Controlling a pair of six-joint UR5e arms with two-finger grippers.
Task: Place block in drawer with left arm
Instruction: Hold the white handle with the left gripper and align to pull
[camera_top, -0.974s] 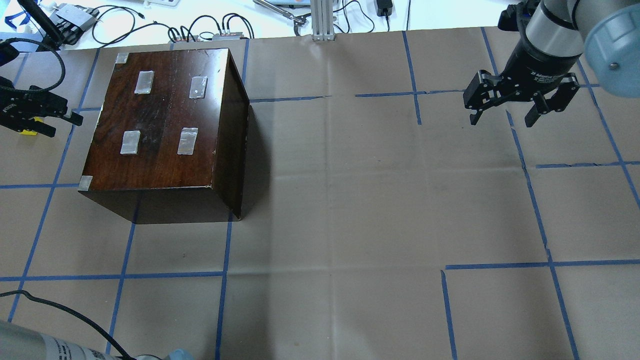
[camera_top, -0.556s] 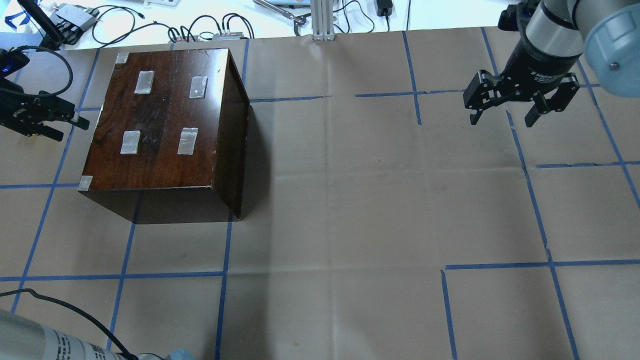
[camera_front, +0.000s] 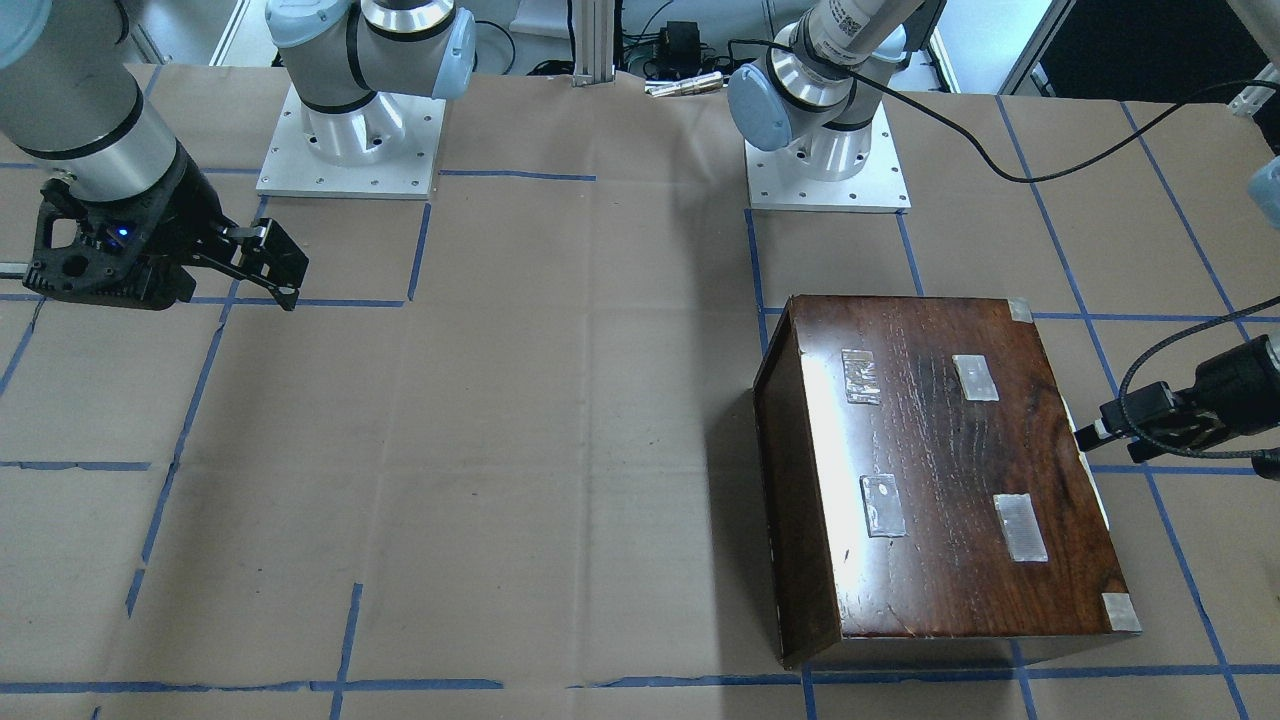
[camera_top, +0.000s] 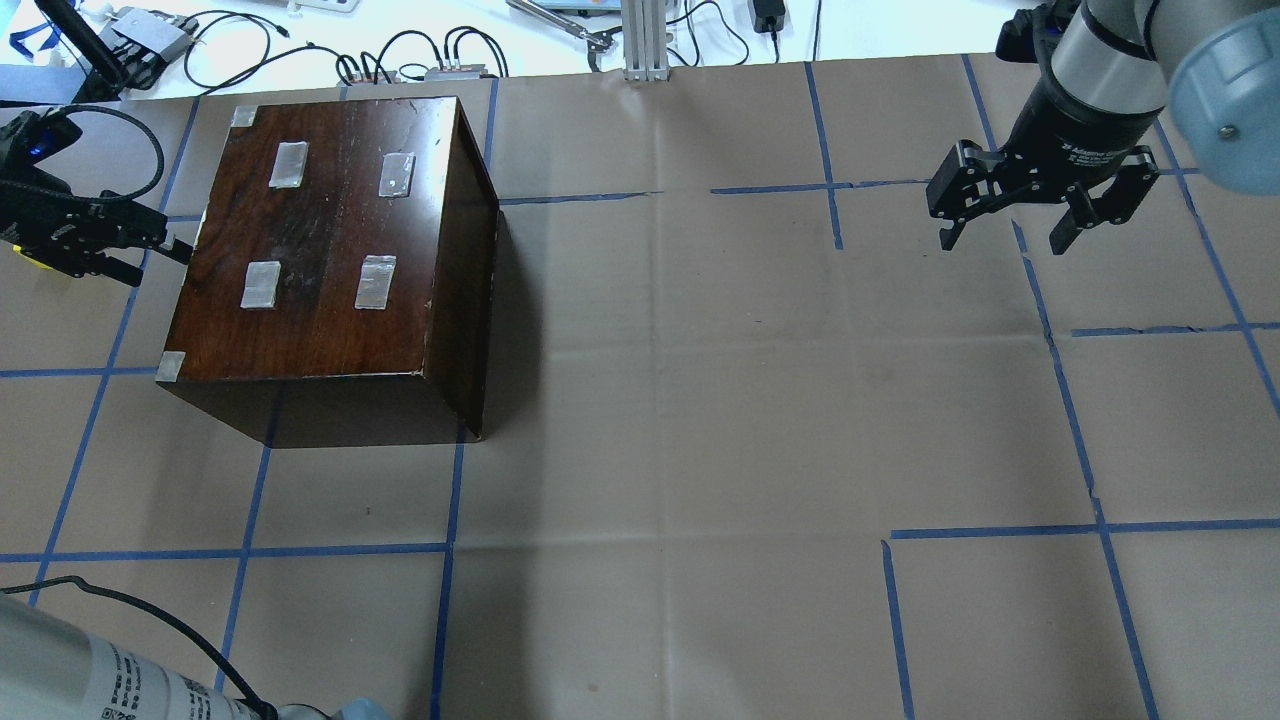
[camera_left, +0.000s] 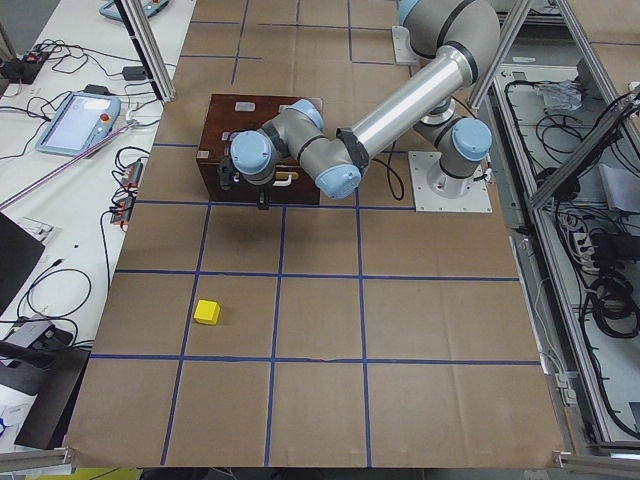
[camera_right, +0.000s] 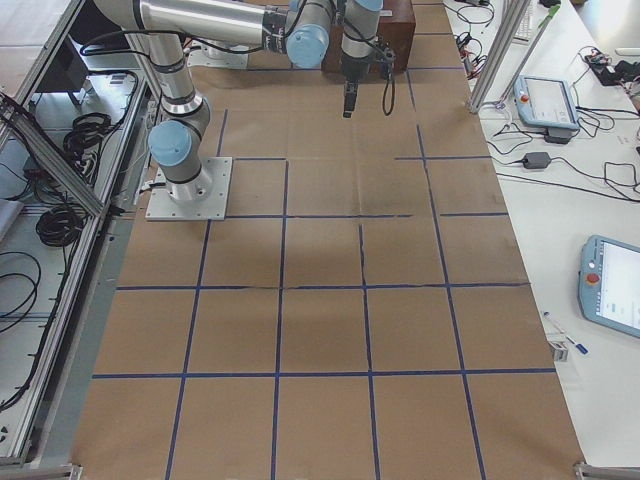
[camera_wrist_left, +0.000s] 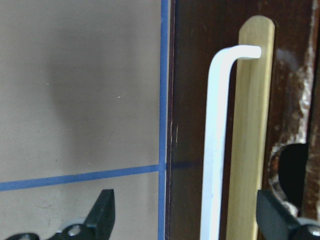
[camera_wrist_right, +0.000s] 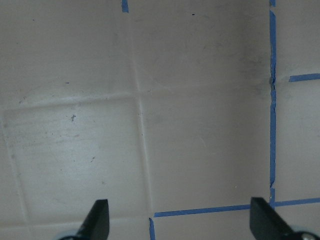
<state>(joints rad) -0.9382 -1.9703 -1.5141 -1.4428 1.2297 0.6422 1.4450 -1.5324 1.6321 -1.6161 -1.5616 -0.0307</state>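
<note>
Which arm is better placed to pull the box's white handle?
Left. The left gripper, open, faces the white handle on the dark box; the right gripper hangs far away.

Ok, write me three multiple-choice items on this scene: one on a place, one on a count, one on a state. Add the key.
1. The yellow block lies:
A) on top of the dark box
B) on the table, apart from the box
C) against the box's side

2. Tape patches on the box top, corners aside:
A) two
B) four
C) six

3. The right end effector is:
A) shut on the block
B) shut on nothing
C) open and empty

Key:
1 B, the exterior left view shows the block alone on the paper.
2 B, the overhead view shows two rows of two.
3 C, its fingers stand wide apart over bare paper.
</note>
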